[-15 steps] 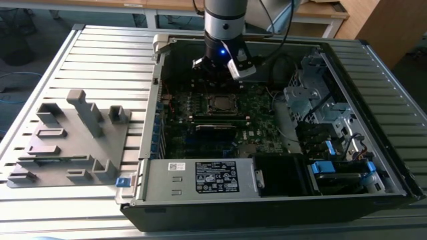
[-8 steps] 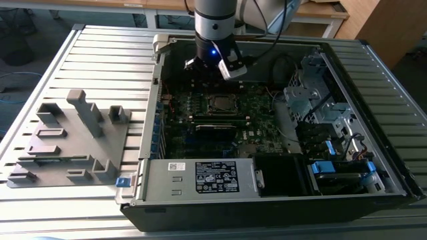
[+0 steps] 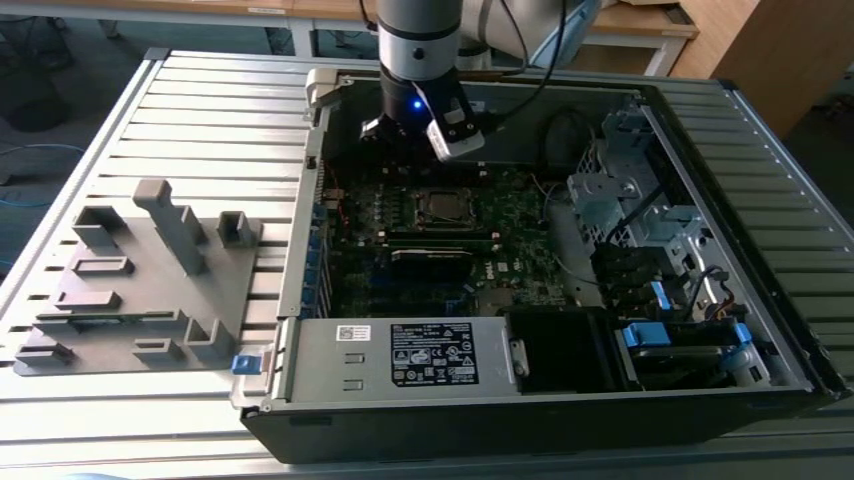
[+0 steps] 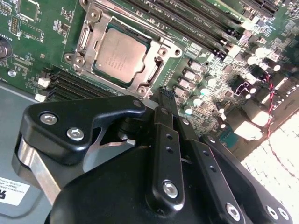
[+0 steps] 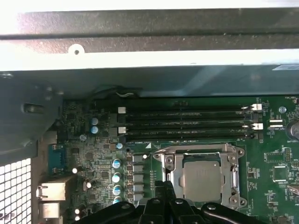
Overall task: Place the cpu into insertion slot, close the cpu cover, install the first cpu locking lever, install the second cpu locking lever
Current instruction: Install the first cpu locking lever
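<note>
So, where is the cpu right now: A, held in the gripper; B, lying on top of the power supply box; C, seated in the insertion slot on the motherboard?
C: in both wrist views the cpu lies flat in the insertion slot, framed by the cpu cover.

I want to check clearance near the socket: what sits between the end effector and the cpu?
In the second wrist view, only the silvery rim of the cpu cover lies between the end effector and the cpu.
</note>
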`<control>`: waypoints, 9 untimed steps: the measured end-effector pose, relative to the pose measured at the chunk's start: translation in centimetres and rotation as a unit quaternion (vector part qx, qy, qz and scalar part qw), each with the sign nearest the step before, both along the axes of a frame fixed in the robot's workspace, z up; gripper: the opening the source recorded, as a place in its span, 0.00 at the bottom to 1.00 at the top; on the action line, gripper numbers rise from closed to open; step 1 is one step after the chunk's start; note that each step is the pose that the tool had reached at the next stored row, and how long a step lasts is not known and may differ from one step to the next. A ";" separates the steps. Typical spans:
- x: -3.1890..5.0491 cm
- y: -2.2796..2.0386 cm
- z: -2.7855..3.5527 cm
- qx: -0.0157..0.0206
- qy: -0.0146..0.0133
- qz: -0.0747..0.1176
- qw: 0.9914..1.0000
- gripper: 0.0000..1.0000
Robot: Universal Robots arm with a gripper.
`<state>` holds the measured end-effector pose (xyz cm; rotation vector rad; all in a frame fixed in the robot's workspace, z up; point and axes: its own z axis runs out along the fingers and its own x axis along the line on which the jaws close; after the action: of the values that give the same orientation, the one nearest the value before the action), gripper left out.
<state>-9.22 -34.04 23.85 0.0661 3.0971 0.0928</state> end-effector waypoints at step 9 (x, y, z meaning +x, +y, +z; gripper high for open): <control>-0.13 0.00 0.43 0.000 0.000 0.000 1.000 0.11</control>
<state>-9.34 -34.04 24.28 0.0661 3.0964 0.0935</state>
